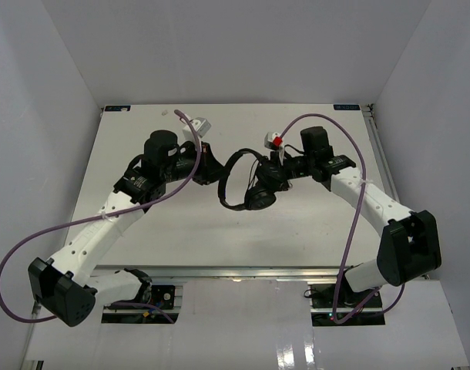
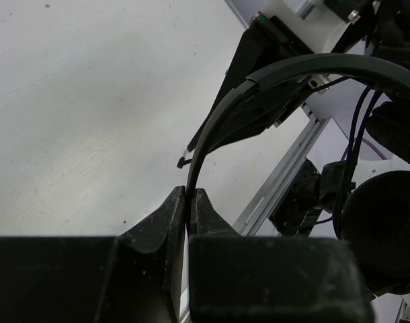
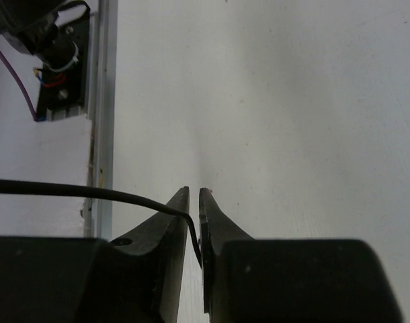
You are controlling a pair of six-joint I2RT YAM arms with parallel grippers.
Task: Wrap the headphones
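The black headphones (image 1: 236, 179) hang above the table between my two arms. The left gripper (image 2: 189, 195) is shut on the thin headband (image 2: 218, 118), which arches up and to the right; the ear cups (image 2: 386, 229) and the cord (image 2: 356, 128) hang at the right of the left wrist view. One ear cup (image 1: 260, 199) shows below the right gripper (image 1: 275, 176) in the top view. The right gripper (image 3: 194, 194) is slightly open around the thin black cord (image 3: 91, 192), which runs off to the left edge of the right wrist view.
The white table (image 1: 297, 231) lies beneath. Purple robot cables (image 1: 58, 227) loop beside each arm. A metal rail (image 1: 250, 270) runs along the near table edge, also in the right wrist view (image 3: 103, 101). White walls enclose the table.
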